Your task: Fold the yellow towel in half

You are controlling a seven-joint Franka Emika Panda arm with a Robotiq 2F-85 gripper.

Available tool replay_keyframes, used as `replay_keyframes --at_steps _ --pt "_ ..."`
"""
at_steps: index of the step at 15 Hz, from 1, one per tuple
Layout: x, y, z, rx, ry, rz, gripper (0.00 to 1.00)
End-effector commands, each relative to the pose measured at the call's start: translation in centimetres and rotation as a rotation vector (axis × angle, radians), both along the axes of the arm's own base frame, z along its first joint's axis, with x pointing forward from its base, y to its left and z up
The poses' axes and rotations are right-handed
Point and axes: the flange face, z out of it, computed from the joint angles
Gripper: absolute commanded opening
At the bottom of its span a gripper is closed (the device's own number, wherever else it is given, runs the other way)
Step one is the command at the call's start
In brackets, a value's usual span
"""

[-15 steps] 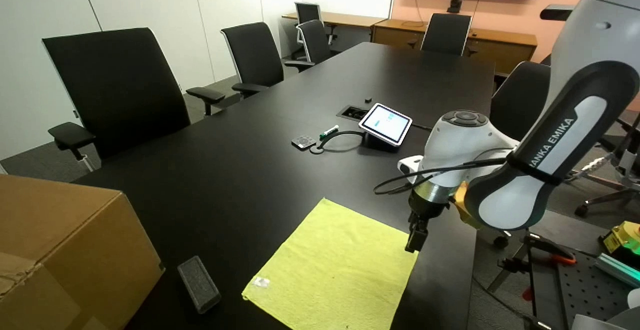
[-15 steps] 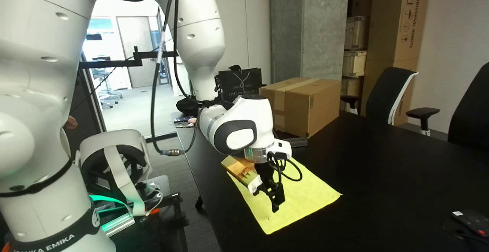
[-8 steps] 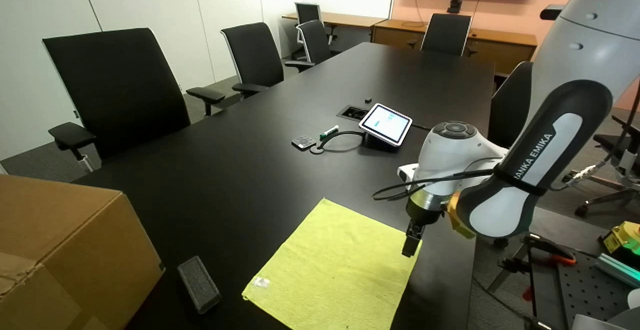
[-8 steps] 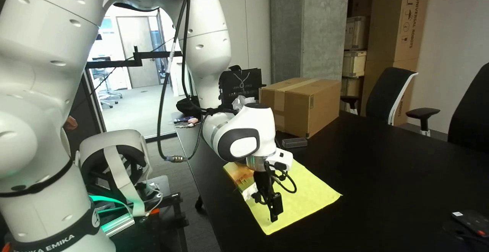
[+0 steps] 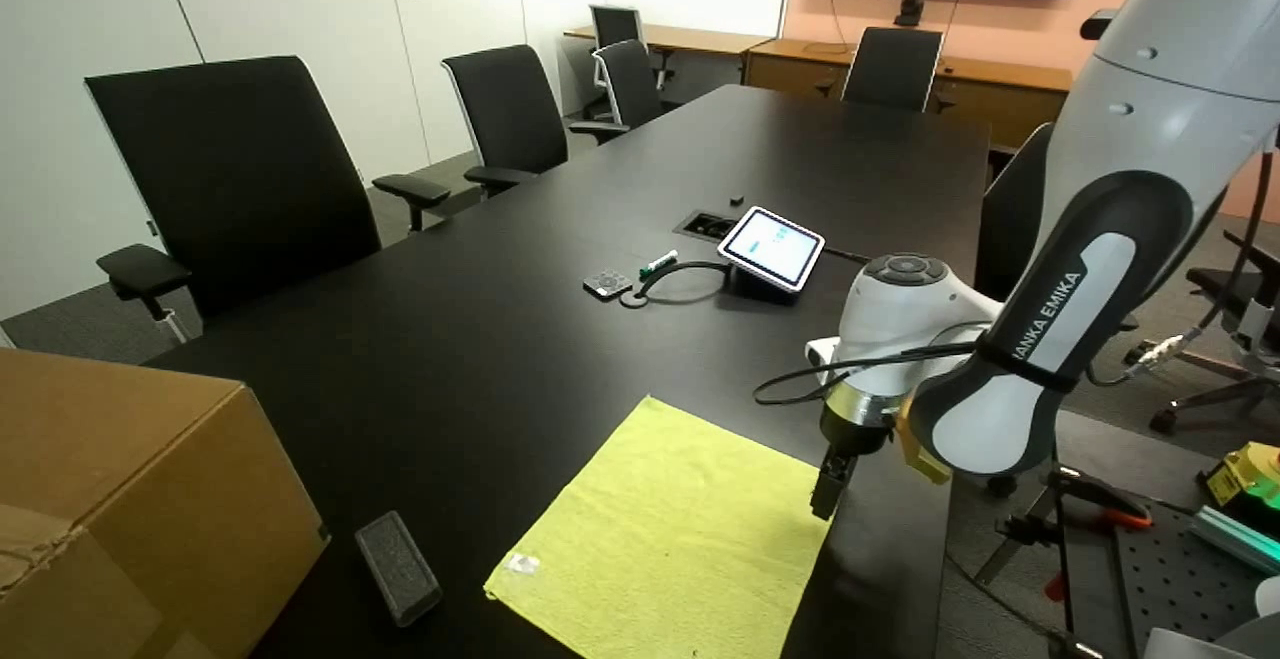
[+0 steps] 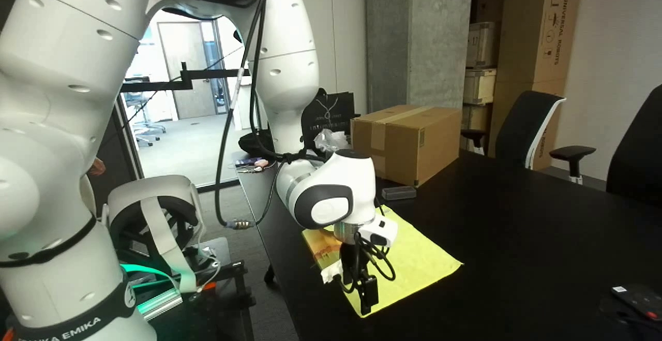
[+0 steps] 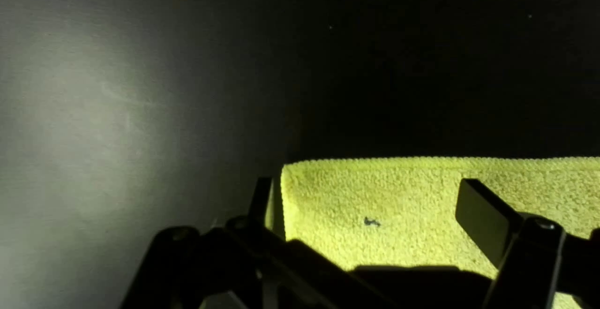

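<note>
The yellow towel (image 5: 660, 529) lies flat and unfolded on the dark table, with a small white tag at one corner. It shows in both exterior views (image 6: 421, 258), partly hidden behind the arm. My gripper (image 5: 826, 507) points down over a corner of the towel, also in an exterior view (image 6: 365, 307). In the wrist view the gripper (image 7: 367, 196) is open wide with the towel's corner (image 7: 398, 192) between its fingers. One finger (image 7: 260, 199) is just outside the towel's side edge; the opposite one is over the cloth. I cannot tell whether the fingertips touch the table.
A cardboard box (image 5: 150, 509) and a grey block (image 5: 398, 569) stand beyond the towel. A tablet (image 5: 772, 249) with a cable, a marker (image 5: 658, 264) and a small square pad (image 5: 607, 285) lie farther along the table. A dark remote (image 6: 638, 302) lies on the table.
My gripper has come down and shifted toward the towel's corner, and the arm has followed. The towel has not visibly moved.
</note>
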Motion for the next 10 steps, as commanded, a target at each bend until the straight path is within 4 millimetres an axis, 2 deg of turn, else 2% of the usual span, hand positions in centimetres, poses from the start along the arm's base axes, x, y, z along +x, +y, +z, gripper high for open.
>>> replay_keyframes --at_steps 1,4,10 --pt "0.3 -0.2 -1.5 0.017 0.015 -0.044 1.00" --pt "0.6 -0.7 -2.5 0.014 0.018 -0.068 1.00" --pt "1.7 -2.3 -1.9 0.025 -0.008 -0.134 1.00"
